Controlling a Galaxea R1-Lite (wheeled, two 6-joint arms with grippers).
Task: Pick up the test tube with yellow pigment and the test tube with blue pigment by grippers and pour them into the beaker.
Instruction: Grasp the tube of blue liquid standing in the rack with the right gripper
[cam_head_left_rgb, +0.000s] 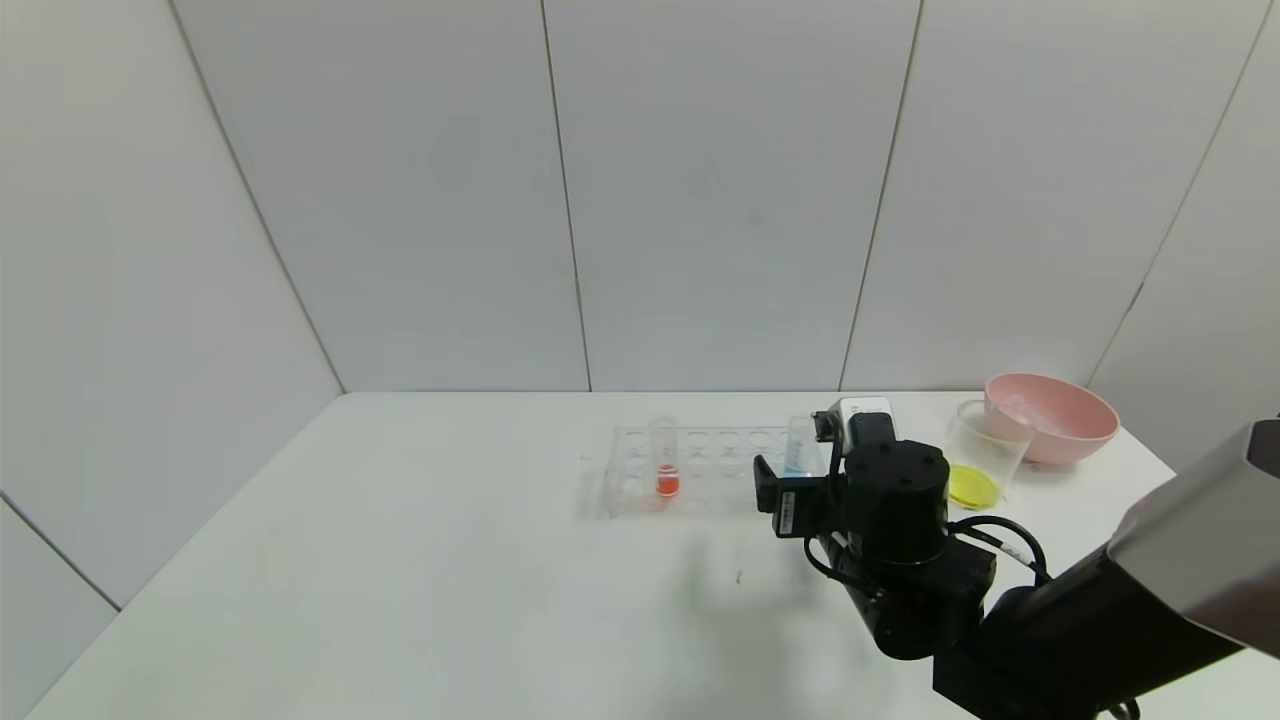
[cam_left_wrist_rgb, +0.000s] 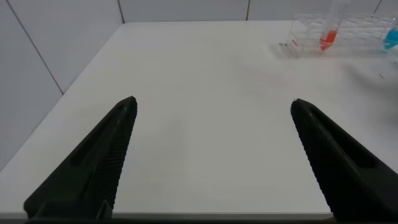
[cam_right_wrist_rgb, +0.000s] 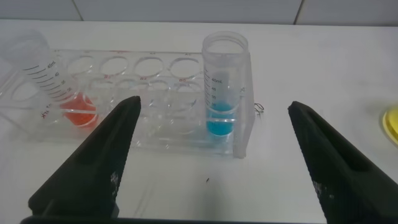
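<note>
The test tube with blue pigment (cam_head_left_rgb: 800, 452) stands upright in the right end of a clear rack (cam_head_left_rgb: 715, 470). It also shows in the right wrist view (cam_right_wrist_rgb: 222, 87). My right gripper (cam_right_wrist_rgb: 214, 103) is open and empty, just short of the rack, with the blue tube between and beyond its jaws. The beaker (cam_head_left_rgb: 985, 450) stands right of the rack and holds yellow liquid at its bottom (cam_head_left_rgb: 972, 487). The test tube with yellow pigment is out of view. My left gripper (cam_left_wrist_rgb: 212, 101) is open and empty over bare table, far left of the rack.
A tube with red-orange liquid (cam_head_left_rgb: 667, 465) stands in the rack's left part. A pink bowl (cam_head_left_rgb: 1050, 415) sits behind the beaker at the table's far right. My right arm (cam_head_left_rgb: 900, 540) covers the table in front of the rack's right end.
</note>
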